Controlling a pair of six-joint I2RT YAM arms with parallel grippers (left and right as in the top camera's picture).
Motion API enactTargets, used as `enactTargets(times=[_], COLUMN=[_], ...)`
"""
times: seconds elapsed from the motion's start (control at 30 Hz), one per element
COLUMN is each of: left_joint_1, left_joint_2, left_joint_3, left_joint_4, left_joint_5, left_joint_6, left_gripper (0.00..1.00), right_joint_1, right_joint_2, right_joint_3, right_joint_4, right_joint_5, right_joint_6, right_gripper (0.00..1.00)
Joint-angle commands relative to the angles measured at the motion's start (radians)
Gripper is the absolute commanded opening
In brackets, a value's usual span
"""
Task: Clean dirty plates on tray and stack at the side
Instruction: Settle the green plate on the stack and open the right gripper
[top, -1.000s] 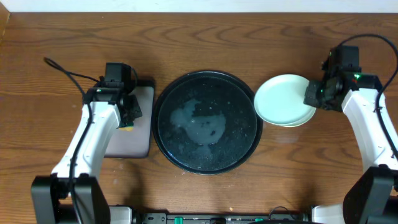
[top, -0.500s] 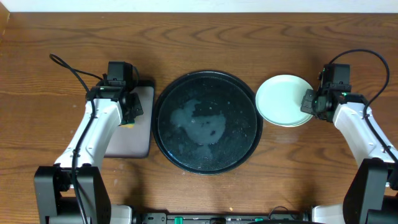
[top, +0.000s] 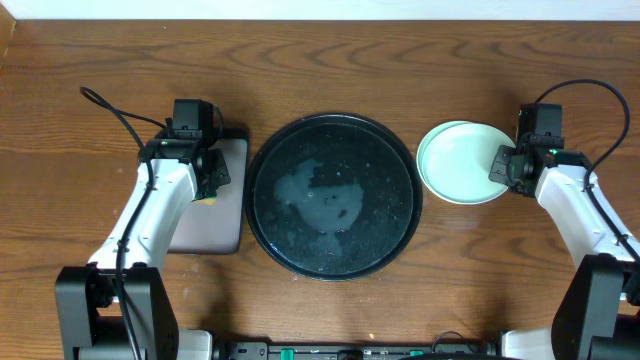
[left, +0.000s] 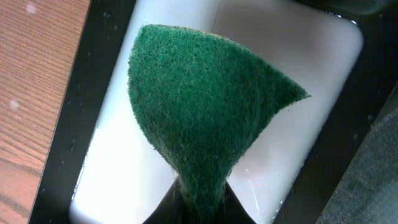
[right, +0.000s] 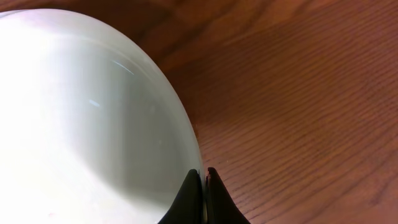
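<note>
The large round black tray (top: 332, 258) sat in the middle of the overhead frame on the brown wooden desk (top: 330, 60). Its glossy floor carried a pale wet patch (top: 322, 200) and scattered droplets.

The plates (top: 460, 160) lay as a stack at centre right of the overhead view, just beside the round tray's right rim, on the bare desk. The top plate was pale mint-green, and the edge of another showed at the stack's upper left. How many lay beneath could not be told.

The right gripper (top: 503, 165) was at the stack's right edge. In the right wrist view, the right gripper (right: 203, 185) had its 2 dark fingertips pressed together at the lower middle of the frame. They were right against the rim of the top plate (right: 74, 124), with only wood grain to their right. The plate's rim was pinched between them.

The left gripper (top: 209, 178) hung at centre left of the overhead frame, over the smaller rectangular tray (top: 232, 235), which lay just beside the round tray's left rim. In the left wrist view, the left gripper (left: 200, 202) was clamped tight on the narrow lower end of a green scouring pad (left: 205, 106). The pad fanned upward across the middle of the frame, above the whitish inside of the rectangular tray (left: 102, 74).
</note>
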Motion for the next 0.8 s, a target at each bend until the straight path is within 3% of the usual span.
enactTargets(times=[0.0, 0.2, 0.37, 0.5, 0.6, 0.77], left_joint_1=[0.004, 0.004, 0.004, 0.004, 0.004, 0.004], left_joint_2=[0.006, 0.006, 0.006, 0.006, 0.006, 0.006], left_joint_3=[-0.018, -0.019, -0.023, -0.023, -0.023, -0.023], left_joint_4=[0.002, 0.002, 0.007, 0.009, 0.009, 0.013], left_joint_5=[-0.006, -0.006, -0.006, -0.006, -0.006, -0.006], left_joint_6=[0.002, 0.002, 0.002, 0.002, 0.002, 0.002], left_gripper=[0.08, 0.08, 0.09, 0.09, 0.09, 0.12], right_joint_1=[-0.004, -0.004, -0.004, -0.004, -0.004, -0.003], right_joint_2=[-0.006, -0.006, -0.006, -0.006, -0.006, -0.006], right_joint_3=[-0.007, -0.007, -0.007, -0.007, -0.007, -0.007], right_joint_4=[-0.002, 0.0, -0.004, -0.004, -0.004, -0.005], right_joint_5=[0.027, -0.074, -0.066, -0.066, -0.066, -0.066], right_joint_6=[0.016, 0.015, 0.014, 0.014, 0.015, 0.015], right_gripper=[0.01, 0.04, 0.16, 0.32, 0.52, 0.65])
